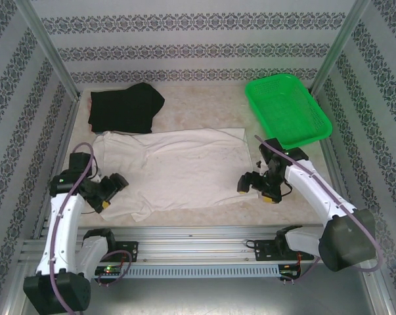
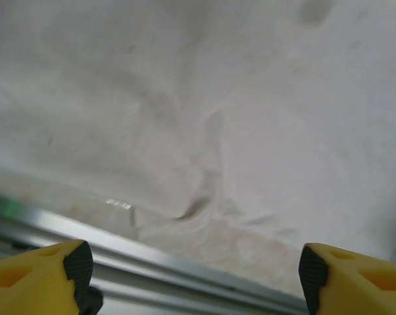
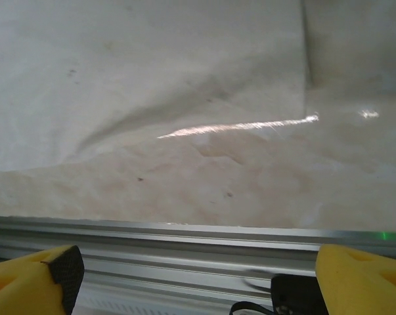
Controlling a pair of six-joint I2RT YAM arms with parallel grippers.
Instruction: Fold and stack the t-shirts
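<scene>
Two t-shirts lie on the pale bench (image 1: 204,98). The cream-white t-shirt (image 1: 178,167) is spread flat across the middle, wrinkled at its near-left corner. The green mesh basket (image 1: 288,110) sits at the far right. The black t-shirt (image 1: 125,108) is bunched at the far left, just beyond the white one. The left hand (image 1: 113,190) hangs released over the white shirt's near-left corner. The right hand (image 1: 255,189), also released and empty, hangs beside its near-right edge.

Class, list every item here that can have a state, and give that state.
Cream-white t-shirt: spread flat, unfolded.
Black t-shirt: roughly folded, far left corner.
Green basket: upright, empty.
Left end effector: open, holding nothing.
Right end effector: open, holding nothing.
</scene>
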